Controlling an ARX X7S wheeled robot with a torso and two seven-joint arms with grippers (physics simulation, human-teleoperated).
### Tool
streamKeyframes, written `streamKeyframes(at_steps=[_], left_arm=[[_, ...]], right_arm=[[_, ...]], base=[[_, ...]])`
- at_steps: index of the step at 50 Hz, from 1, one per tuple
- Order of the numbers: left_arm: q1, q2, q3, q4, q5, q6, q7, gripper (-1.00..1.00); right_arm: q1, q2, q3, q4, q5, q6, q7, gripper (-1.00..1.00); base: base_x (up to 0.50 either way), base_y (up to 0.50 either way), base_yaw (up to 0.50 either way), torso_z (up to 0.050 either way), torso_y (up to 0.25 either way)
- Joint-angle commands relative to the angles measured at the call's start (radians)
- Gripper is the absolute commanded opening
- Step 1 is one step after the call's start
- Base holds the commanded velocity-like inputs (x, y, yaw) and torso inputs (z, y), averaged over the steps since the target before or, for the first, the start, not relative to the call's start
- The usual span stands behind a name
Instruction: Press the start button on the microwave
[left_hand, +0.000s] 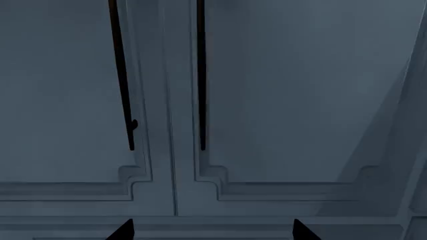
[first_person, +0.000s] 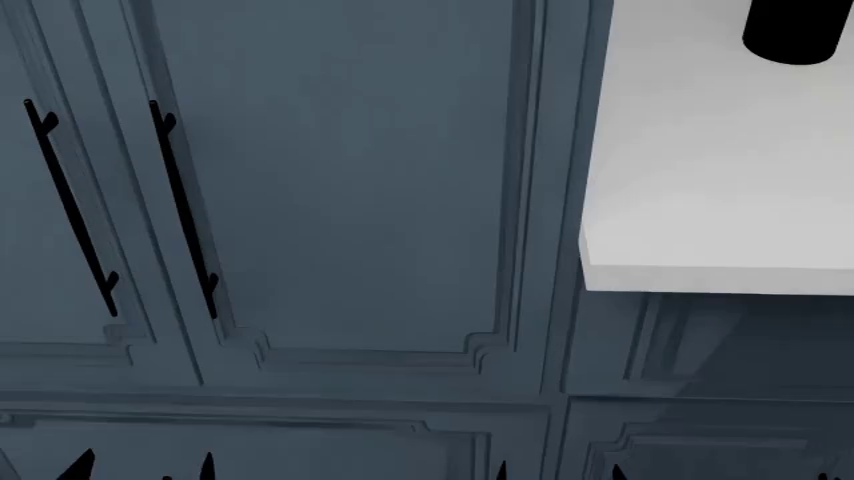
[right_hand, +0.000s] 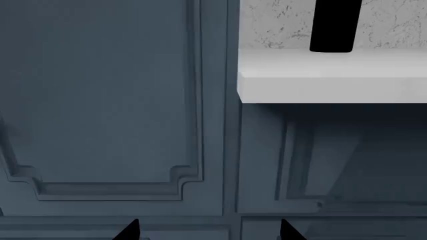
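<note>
1. Microwave and its start button appear in no view, so their place and look cannot be told.
2. Both wrist views face blue-grey cabinet doors (first_person: 347, 180), with black handles (first_person: 180, 205) only in the left one.
3. A white counter (first_person: 721, 200) juts in at the head view's right, a black object (first_person: 798, 30) standing on it near its far edge.
4. Left gripper (left_hand: 212, 231) and right gripper (right_hand: 208, 230) show only dark fingertips set wide apart, holding nothing.
5. Which arm is nearer cannot be judged; the robot likely must turn to find the microwave first.
</note>
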Motion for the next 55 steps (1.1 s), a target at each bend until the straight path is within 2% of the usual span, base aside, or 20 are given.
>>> streamKeyframes(at_steps=[1,4,6,7,10,25,30,38,55], left_arm=[[0.002,-0.03,0.035,0.005,-0.03,-0.002,-0.035,1.0],[-0.008,-0.033,0.041,-0.032,-0.018,0.016,-0.07,1.0],[-0.016,-0.038,0.052,-0.075,0.049,0.046,-0.135,1.0],[-0.018,-0.04,0.055,-0.103,0.069,0.101,-0.164,1.0],[-0.02,-0.045,0.06,-0.095,0.032,0.066,-0.145,1.0],[-0.03,-0.074,0.094,-0.118,0.04,0.081,-0.18,1.0],[-0.028,-0.078,0.11,-0.118,0.049,0.087,-0.193,1.0],[-0.028,-0.085,0.12,-0.116,0.043,0.084,-0.204,1.0],[-0.031,-0.102,0.145,-0.122,0.029,0.09,-0.225,1.0]], right_arm=[[0.001,0.02,-0.026,0.003,0.02,-0.003,0.026,1.0],[-0.004,0.029,-0.041,0.032,0.026,-0.033,0.04,1.0],[-0.006,0.032,-0.047,0.032,0.043,-0.036,0.042,1.0],[-0.005,0.035,-0.053,0.032,0.045,-0.041,0.042,1.0],[0.003,0.039,-0.068,0.047,0.058,-0.05,0.04,1.0],[0.023,0.061,-0.096,0.06,0.093,-0.045,0.069,1.0],[0.019,0.065,-0.099,0.078,0.129,-0.08,0.053,1.0],[0.026,0.073,-0.109,0.087,0.145,-0.081,0.064,1.0],[0.025,0.089,-0.13,0.088,0.168,-0.093,0.083,1.0]], base=[[0.0,0.0,0.0,0.0,0.0],[0.0,0.0,0.0,0.0,0.0],[0.0,0.0,0.0,0.0,0.0],[0.0,0.0,0.0,0.0,0.0],[0.0,0.0,0.0,0.0,0.0],[0.0,0.0,0.0,0.0,0.0],[0.5,0.0,0.0,0.0,0.0],[0.0,0.0,0.0,0.0,0.0],[0.49,0.02,0.0,0.0,0.0]])
